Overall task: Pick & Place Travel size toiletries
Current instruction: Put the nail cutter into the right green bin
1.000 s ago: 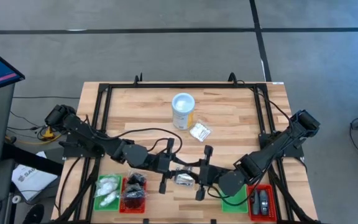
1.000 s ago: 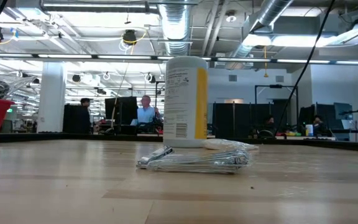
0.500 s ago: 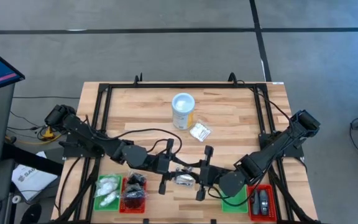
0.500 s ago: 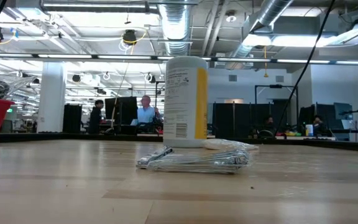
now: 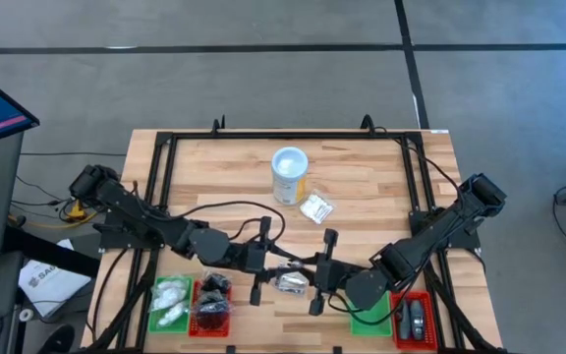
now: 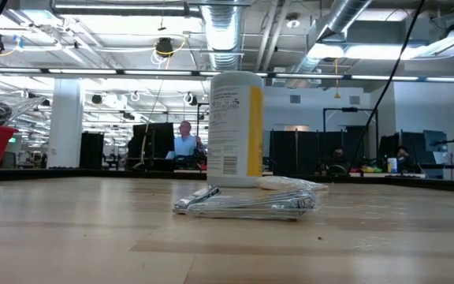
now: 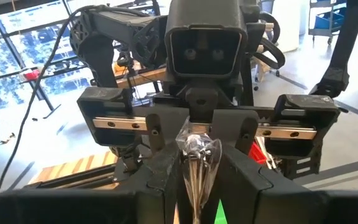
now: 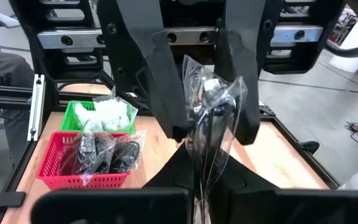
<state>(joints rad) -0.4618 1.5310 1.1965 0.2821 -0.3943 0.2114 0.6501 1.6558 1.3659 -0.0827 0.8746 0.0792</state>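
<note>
A clear-wrapped toiletry packet [image 5: 291, 283] hangs in the air over the table's near middle, between my two grippers, which face each other. My right gripper [image 8: 199, 186] comes from the table's right and is shut on it. My left gripper [image 7: 197, 182] comes from the left. Its fingers [image 8: 168, 87] stand apart on either side of the packet's [image 8: 211, 106] other end. A second clear packet [image 5: 315, 207] lies flat on the wood beside the white tub with the yellow label [image 5: 289, 175]. My right gripper pinches the packet's end nearest to it [image 8: 201, 167] between its two shut fingers, coming nearly level from the table's right. The packet sticks out beyond the fingertips, clear of the table. Whether my left gripper's fingers touch the clear wrap, I cannot tell.
At the near left stand a green tray [image 5: 156, 295] with white packets and a red tray [image 5: 197, 291] with black ones. At the near right are a green tray [image 5: 369, 315] and a red tray [image 5: 426, 324] holding dark pieces. A black frame [image 5: 293, 135] rims the table.
</note>
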